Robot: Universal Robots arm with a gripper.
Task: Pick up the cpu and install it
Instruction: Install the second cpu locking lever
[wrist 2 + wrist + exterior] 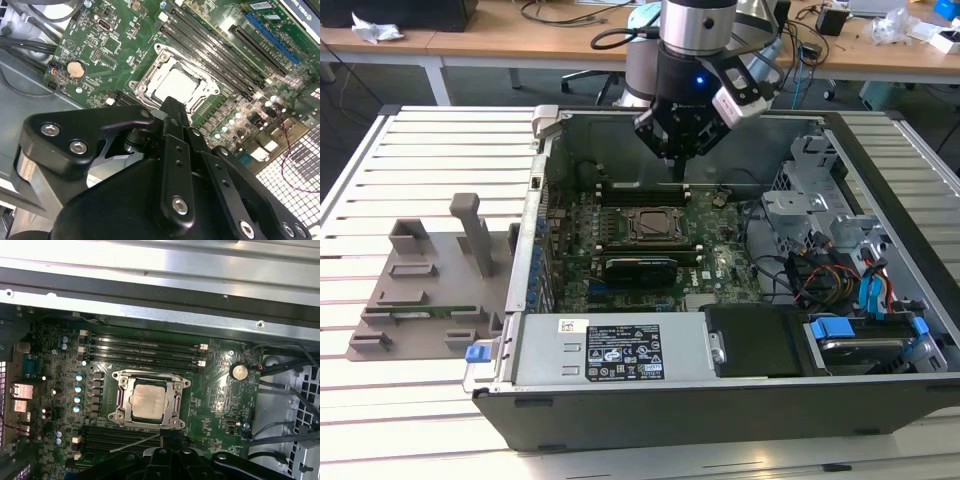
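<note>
Hovering clear above the socket (pixel 149 402), the hand (pixel 681 170), fingers pressed together, leaves the cpu (pixel 148 401) seated.

Open air above socket frame (pixel 150 402); case walls (pixel 880 190) hem it.

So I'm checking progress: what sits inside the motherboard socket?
The cpu lies flat inside the socket frame, silver top showing. The contacts beneath it are covered. The gripper hangs above.
</note>
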